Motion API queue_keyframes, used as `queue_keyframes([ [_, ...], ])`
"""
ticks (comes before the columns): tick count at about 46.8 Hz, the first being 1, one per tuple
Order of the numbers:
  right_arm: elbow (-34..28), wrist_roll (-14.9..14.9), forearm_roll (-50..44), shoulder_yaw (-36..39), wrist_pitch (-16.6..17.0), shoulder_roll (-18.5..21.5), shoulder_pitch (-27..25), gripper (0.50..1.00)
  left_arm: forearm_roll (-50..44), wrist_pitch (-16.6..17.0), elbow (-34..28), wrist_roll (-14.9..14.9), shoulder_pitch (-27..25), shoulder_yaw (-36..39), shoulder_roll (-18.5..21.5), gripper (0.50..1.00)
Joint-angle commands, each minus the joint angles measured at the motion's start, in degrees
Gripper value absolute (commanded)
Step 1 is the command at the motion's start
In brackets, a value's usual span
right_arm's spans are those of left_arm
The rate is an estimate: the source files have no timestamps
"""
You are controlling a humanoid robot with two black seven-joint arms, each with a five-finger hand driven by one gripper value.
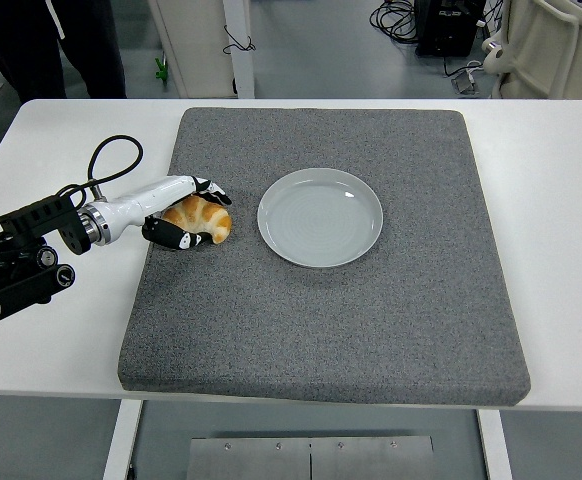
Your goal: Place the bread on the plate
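On the grey mat (321,320) that covers most of the white table (561,200), the bread (203,217), a small golden croissant, lies near the left edge, and the left hand (184,215) is curled around it. The upper fingers (209,188) bend over the far side of the bread and the thumb comes under from the near side, so the hand is closed on it, but the bread seems to rest on the mat and is not lifted. The plate (320,217), pale and empty, sits just to the right, near the bread but not touching it. The right arm I do not see at all. At the top left a person (46,40) in dark clothes stands behind the table. My worry is about the grasp: it looks deep, the fingers and thumb wrap around the soft, curved crust, but the bread can still roll out or slip down when the hand rises. If the fingers press harder, the crust can be crushed. Also the way to the plate is short and low; if the bread is carried without enough height, it can hit the rim and push the plate along the mat.
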Motion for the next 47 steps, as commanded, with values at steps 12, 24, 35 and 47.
queue_keyframes([
  [12, 0.0, 0.0, 0.0, 0.0, 0.0, 0.0, 0.0, 1.0, -0.2, -0.5, -0.1, -0.4, -3.8, -0.3, 0.6, 0.599],
  [24, 0.0, 0.0, 0.0, 0.0, 0.0, 0.0, 0.0, 1.0, -0.2, -2.8, -0.1, -0.9, -8.8, -0.9, 2.1, 0.599],
  [35, 0.0, 0.0, 0.0, 0.0, 0.0, 0.0, 0.0, 1.0, -0.5, -7.0, 0.0, -1.3, -11.8, -5.2, 4.1, 0.599],
  [47, 0.0, 0.0, 0.0, 0.0, 0.0, 0.0, 0.0, 1.0, -0.2, -11.8, 0.3, -1.1, -14.3, -10.9, 4.8, 0.602],
])
